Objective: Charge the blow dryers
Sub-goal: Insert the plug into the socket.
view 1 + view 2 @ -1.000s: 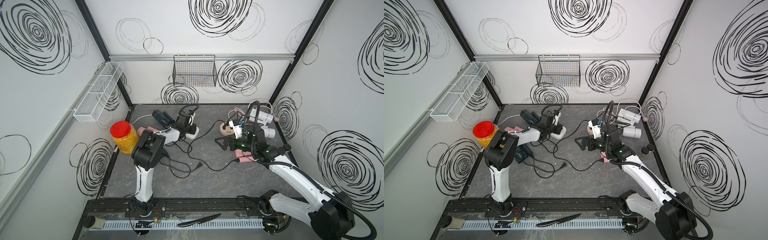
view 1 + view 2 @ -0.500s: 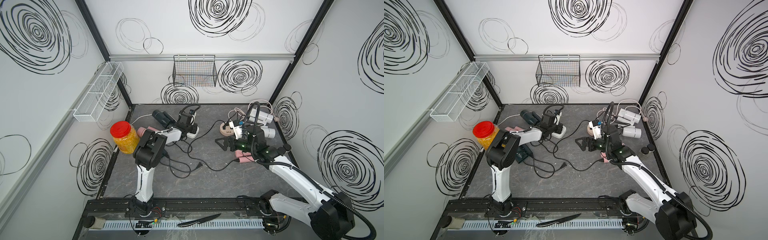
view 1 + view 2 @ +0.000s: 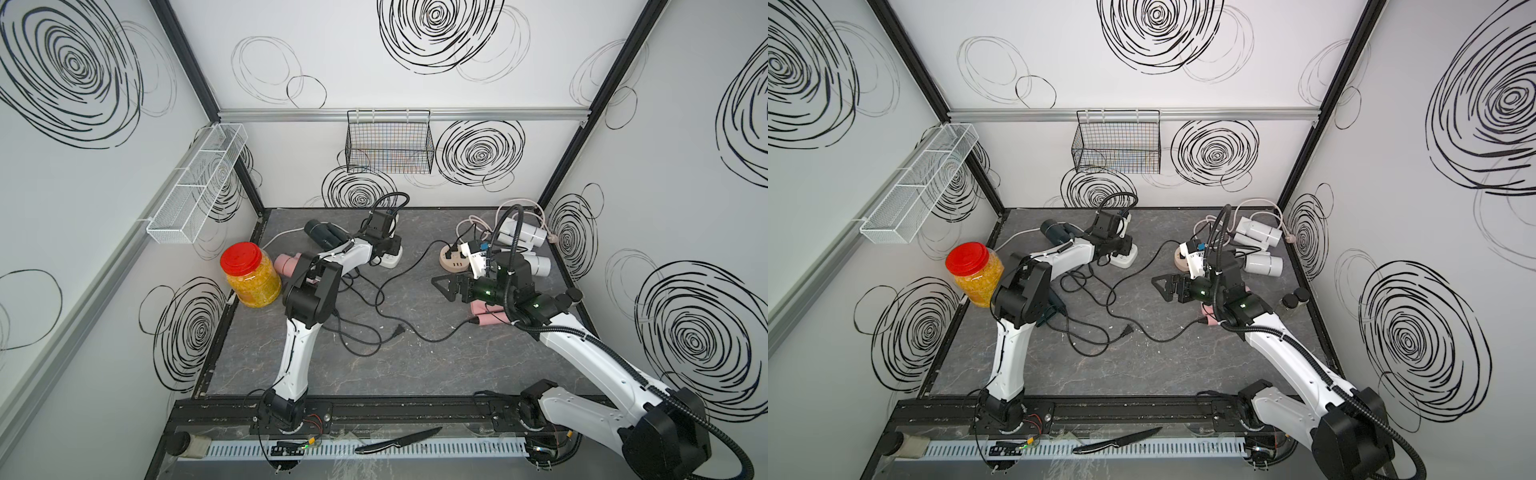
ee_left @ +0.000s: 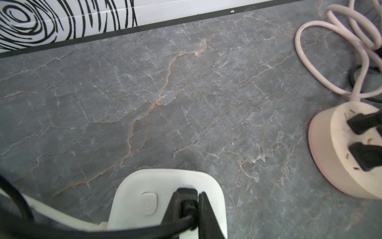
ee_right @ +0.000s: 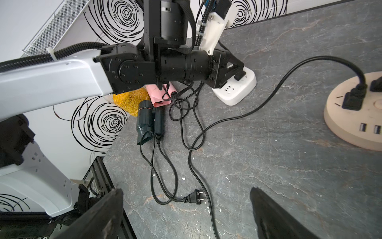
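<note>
— Where's the dark dryer [image 5: 147, 122]?
— Flat on the desk [image 5: 279, 149] beside the left arm, long axis across it, nozzle toward the middle.
— Jaws?
— Left gripper [image 4: 189, 196]: pinching a black plug [image 4: 187, 207] at the white power strip [image 4: 144, 186]. Right gripper [image 5: 186, 191]: spread wide, empty. The left gripper has shifted a little since a second ago.

White links [image 5: 51, 78], black joints [image 5: 128, 68], corrugated cables [image 5: 68, 51]
</note>
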Available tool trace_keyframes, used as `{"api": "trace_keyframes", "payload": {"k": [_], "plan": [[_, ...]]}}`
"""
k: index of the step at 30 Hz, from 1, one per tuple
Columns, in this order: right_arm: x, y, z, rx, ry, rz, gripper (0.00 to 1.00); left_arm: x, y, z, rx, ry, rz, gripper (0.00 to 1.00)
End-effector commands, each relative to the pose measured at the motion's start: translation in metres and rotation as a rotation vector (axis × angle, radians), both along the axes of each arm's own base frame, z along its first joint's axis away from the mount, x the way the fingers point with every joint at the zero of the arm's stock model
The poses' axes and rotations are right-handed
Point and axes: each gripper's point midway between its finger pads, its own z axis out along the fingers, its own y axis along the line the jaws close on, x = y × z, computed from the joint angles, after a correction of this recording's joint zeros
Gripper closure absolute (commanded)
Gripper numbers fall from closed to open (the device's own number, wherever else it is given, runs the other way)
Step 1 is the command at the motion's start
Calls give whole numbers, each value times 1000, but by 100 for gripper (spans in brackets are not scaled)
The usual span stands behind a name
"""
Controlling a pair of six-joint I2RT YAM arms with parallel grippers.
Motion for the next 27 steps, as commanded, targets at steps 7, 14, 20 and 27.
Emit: {"api": "trace_keyframes", "payload": {"k": [7, 14, 20, 27], "plan": [[0, -7, 5, 3, -27, -19, 2, -11, 17, -58, 66, 204, 41, 84], [-3, -2, 5, 4, -56, 24, 2, -13, 6, 44, -18, 56, 42, 54], [-12, 3, -10, -41, -49, 54, 6, -47, 3, 110, -80, -4, 14, 29], [-38, 40, -49, -110, 99, 55, 30, -126, 23, 148, -162, 19, 41, 9]]}}
